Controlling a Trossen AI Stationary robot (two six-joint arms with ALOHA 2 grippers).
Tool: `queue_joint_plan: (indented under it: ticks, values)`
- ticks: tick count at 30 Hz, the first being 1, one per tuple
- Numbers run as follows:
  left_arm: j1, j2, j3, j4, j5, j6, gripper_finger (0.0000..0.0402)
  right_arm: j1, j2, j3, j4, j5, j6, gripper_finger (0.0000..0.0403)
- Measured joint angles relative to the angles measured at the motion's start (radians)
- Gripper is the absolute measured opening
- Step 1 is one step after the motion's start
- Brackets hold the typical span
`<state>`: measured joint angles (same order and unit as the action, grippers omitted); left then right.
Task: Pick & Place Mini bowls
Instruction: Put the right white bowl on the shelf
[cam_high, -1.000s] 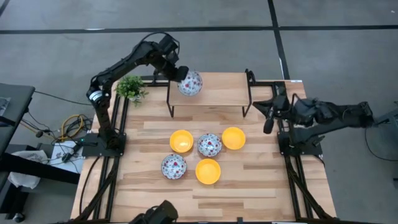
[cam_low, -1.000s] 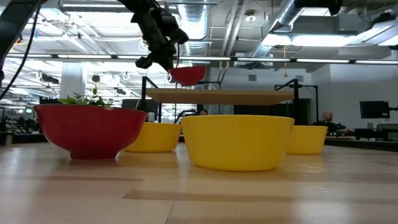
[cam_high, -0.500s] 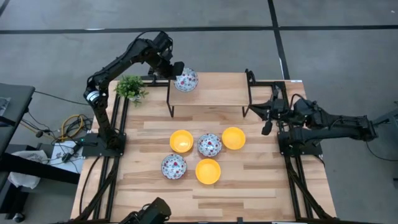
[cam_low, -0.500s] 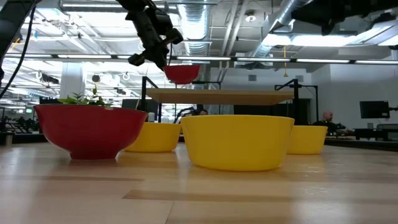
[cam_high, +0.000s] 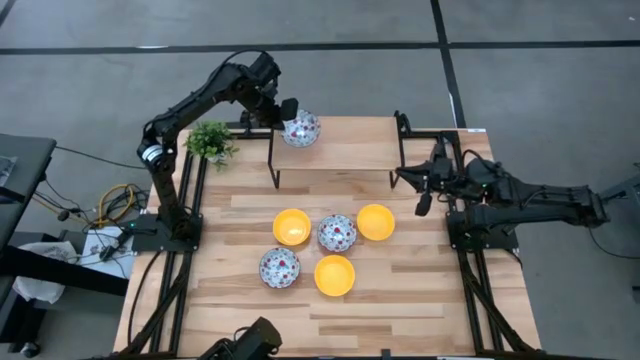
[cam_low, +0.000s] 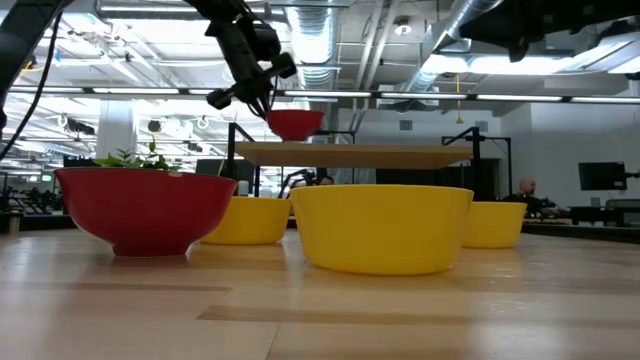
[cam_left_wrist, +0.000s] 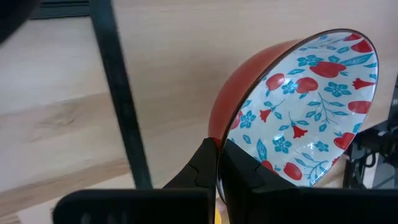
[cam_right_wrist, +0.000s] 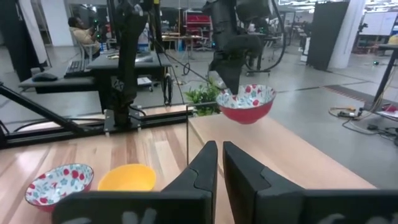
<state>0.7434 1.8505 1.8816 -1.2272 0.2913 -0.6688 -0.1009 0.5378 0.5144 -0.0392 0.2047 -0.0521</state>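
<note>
Your left gripper (cam_high: 283, 113) is clenched on the floral bowl (cam_high: 301, 129) rim, bowl at 4 o'clock just over the shelf (cam_high: 350, 150); right gripper (cam_high: 421, 196) closed, empty.

On the tabletop (cam_low: 320, 320) a yellow bowl (cam_low: 381, 228) stands nearest, a red bowl (cam_low: 145, 211) to its left, and two more yellow bowls (cam_low: 250, 219) (cam_low: 494, 223) behind. Beyond, just over a raised shelf (cam_low: 350, 154) hangs a small red bowl (cam_low: 294, 124), its rim pinched by the left pincer (cam_low: 268, 104) reaching down from above. Green leaves (cam_low: 135, 159) show behind the red bowl.
</note>
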Motion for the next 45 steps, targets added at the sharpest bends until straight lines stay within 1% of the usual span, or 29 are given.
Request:
queue_joint_plan:
  ticks: [5,12,20,42,45]
  values:
    - [-0.015,0.023,0.000,0.005,0.011,-0.002,0.0005,0.000,0.030,0.000,0.022,0.000,0.007,0.0017]
    - [-0.013,0.023,0.002,0.004,0.005,-0.002,0.0004,0.000,0.053,0.000,0.024,-0.004,0.028,0.0017]
    - [-0.010,0.028,0.002,-0.011,-0.006,-0.002,0.0004,0.000,0.050,0.000,0.023,-0.022,0.026,0.0017]
    - [-0.031,0.032,0.002,-0.022,-0.009,-0.042,0.0006,0.001,0.050,0.000,0.023,-0.026,0.026,0.0017]
    - [-0.031,0.039,0.000,-0.023,-0.009,-0.042,0.0007,0.001,0.050,0.000,0.023,-0.042,0.026,0.0017]
